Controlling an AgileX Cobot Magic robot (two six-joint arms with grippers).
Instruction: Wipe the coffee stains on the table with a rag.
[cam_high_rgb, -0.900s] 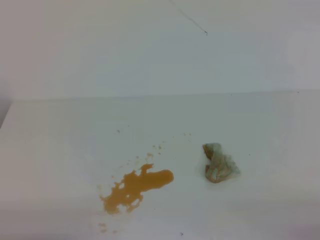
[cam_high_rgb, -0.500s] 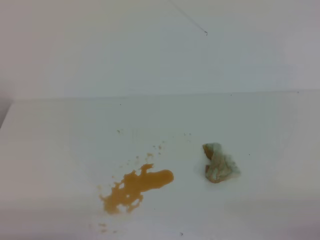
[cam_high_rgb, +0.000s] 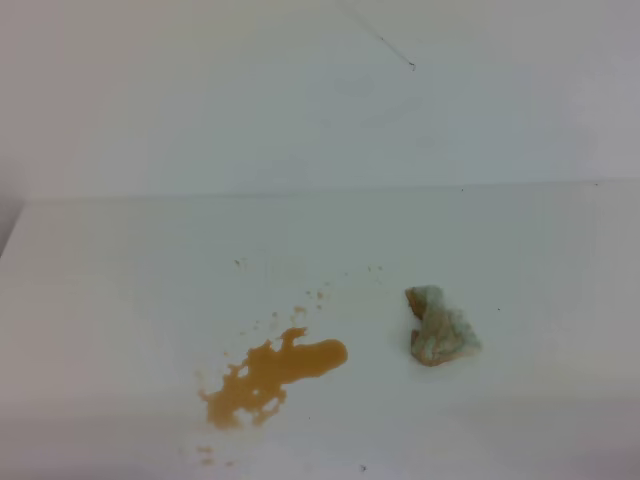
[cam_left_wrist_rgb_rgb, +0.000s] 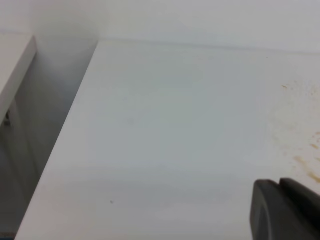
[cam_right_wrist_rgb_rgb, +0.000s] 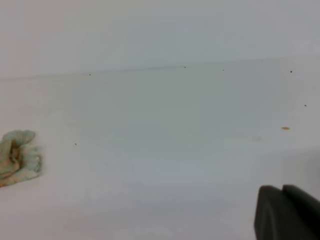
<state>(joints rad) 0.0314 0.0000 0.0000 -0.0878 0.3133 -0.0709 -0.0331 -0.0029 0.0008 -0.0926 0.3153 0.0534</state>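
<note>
White and smooth, the counter carried a ragged orange-brown coffee blotch near its front edge, untouched. Our small crumpled whitish-green rag lay apart, toward the right edge, ungrasped; all wiping remained. Only our wrist views showed dark fingers: right gripper clenched empty, left gripper unreadable.

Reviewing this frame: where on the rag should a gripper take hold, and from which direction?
Grip the rag across its raised, bunched middle, coming straight down from above. It lies as a lumpy crumpled wad on the table, with no flat edge lifted to pinch from the side. The right arm seems the natural choice, since the rag sits right of the coffee stains, clear of them.
</note>
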